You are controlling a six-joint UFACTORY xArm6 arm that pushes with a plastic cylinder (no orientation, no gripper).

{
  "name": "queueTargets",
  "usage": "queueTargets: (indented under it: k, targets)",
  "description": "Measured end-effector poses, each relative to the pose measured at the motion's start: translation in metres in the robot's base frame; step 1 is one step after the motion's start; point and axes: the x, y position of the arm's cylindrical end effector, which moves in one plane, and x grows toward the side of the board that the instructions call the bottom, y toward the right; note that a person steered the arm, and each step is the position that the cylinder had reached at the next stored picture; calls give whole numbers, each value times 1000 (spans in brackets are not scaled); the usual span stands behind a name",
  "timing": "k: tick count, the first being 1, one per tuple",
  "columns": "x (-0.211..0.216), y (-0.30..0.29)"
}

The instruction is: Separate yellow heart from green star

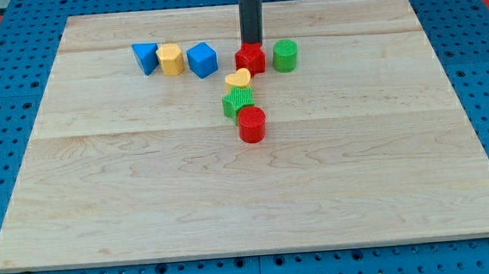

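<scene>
Camera view is showing my tip (252, 44), a bare rod tool with nothing to open and nothing held, sitting at the top edge of the red block (250, 60), just above the yellow heart (238, 78). That heart is touching the green star (237, 102) below it, so I judge the separating is not yet done. A red cylinder (251, 123) is pressing against the star's lower side. Blocks are looking smooth and matte; the pale wooden surface (145, 196) is showing faint grain.
</scene>
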Motion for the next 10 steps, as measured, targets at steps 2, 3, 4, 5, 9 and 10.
queueTargets:
  k: [2,3,4,5,9,10]
  targets:
    - [-11,10]
    - [-42,62]
    - [-19,107]
    - [30,132]
    - [87,58]
    - [87,20]
